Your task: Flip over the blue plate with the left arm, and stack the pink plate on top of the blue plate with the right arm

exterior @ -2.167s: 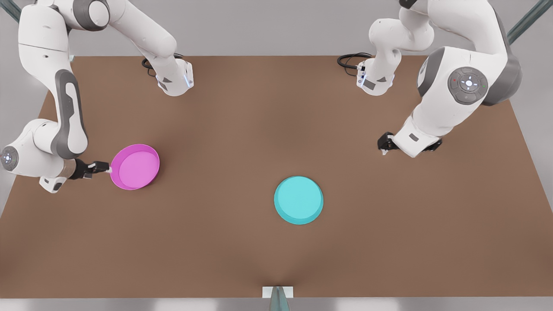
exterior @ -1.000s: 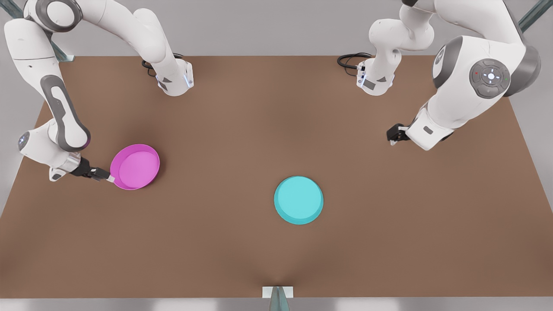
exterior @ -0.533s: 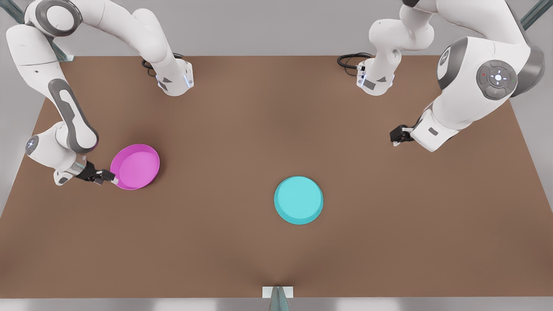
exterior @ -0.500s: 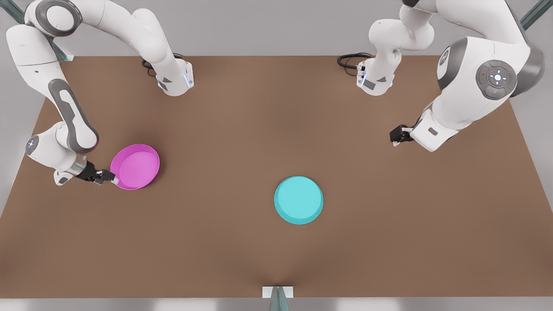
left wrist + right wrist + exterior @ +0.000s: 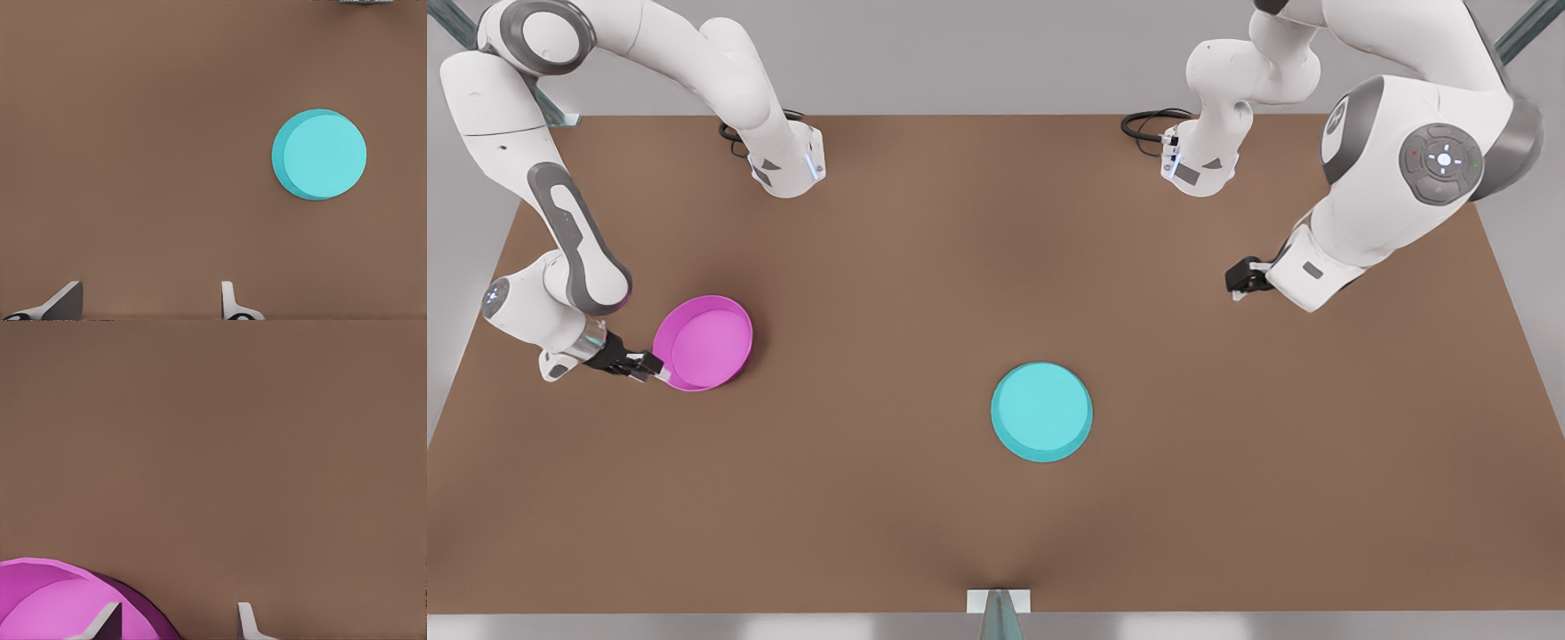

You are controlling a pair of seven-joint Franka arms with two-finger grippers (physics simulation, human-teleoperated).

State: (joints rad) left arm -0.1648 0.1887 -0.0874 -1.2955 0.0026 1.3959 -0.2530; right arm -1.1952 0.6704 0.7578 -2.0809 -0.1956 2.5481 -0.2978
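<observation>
The pink plate (image 5: 704, 342) lies hollow side up on the brown table (image 5: 889, 267), toward the front view's left. My right gripper (image 5: 654, 366) is at its near-left rim. In the right wrist view one fingertip (image 5: 110, 619) is inside the pink plate (image 5: 47, 600) and the other is outside, so the right gripper (image 5: 179, 621) stands open astride the rim. The blue plate (image 5: 1041, 412) lies flat face up near the table's middle front. My left gripper (image 5: 1234, 279) hangs open over bare table at the front view's right, far from the blue plate (image 5: 320, 155), with nothing in the left gripper (image 5: 150, 303).
Both arm bases (image 5: 787, 164) (image 5: 1199, 164) stand at the table's back edge with black cables (image 5: 1152, 120) beside them. A metal post (image 5: 999, 613) rises at the middle of the front edge. Bare table lies between the two plates.
My right gripper swung around the pink plate's left rim toward its near side, and the plate shifted very slightly. The left arm drifted a little up and back, then settled.
</observation>
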